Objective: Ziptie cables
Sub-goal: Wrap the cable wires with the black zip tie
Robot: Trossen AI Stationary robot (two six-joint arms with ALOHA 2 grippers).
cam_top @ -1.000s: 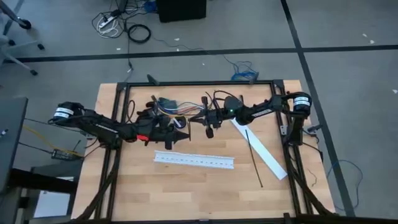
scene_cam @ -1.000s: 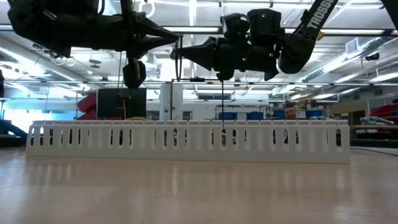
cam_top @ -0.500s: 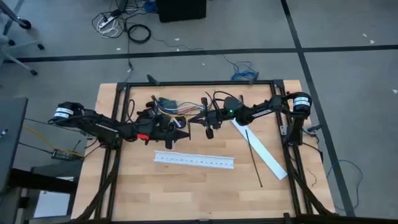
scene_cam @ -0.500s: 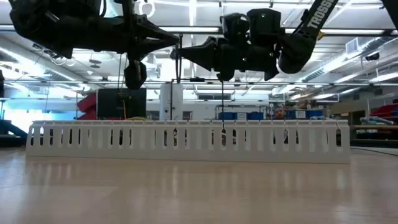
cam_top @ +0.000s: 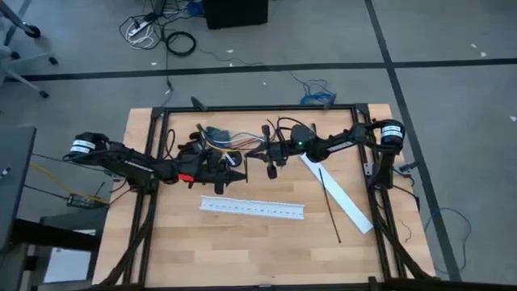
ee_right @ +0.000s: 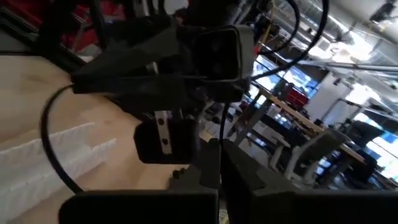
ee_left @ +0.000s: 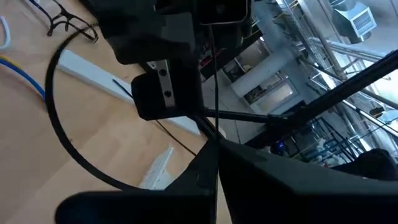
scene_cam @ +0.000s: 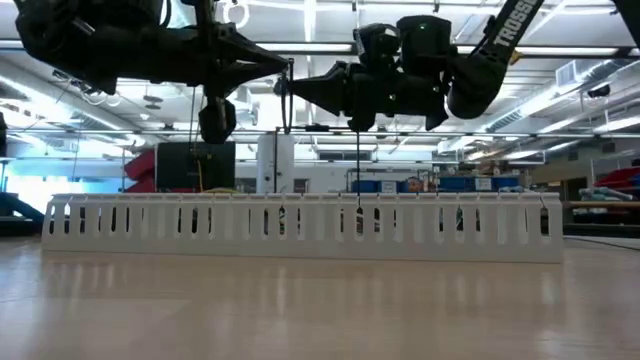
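The ziptie, a thin black strap bent into a loop, hangs in the air between my two grippers, above the middle of the table. My left gripper reaches in from the left and is shut on it. My right gripper reaches in from the right, tip to tip with the left, and is shut on it too. The cables, a bunch of coloured wires, lie on the table just beyond the grippers. No gripper touches them. My left gripper pinches the thin strap between its shut fingertips, coming level from the table's left. The strap is lifted clear of the table, and its loop curves away beyond the fingers. My right gripper pinches the strap between its shut fingertips, coming level from the table's right. A straight piece of strap hangs down below the gripper, clear of the table.
A white slotted channel lies along the table nearer the front. A second white strip lies slanted at the right, with another thin black strap across it. The near half of the table is bare wood.
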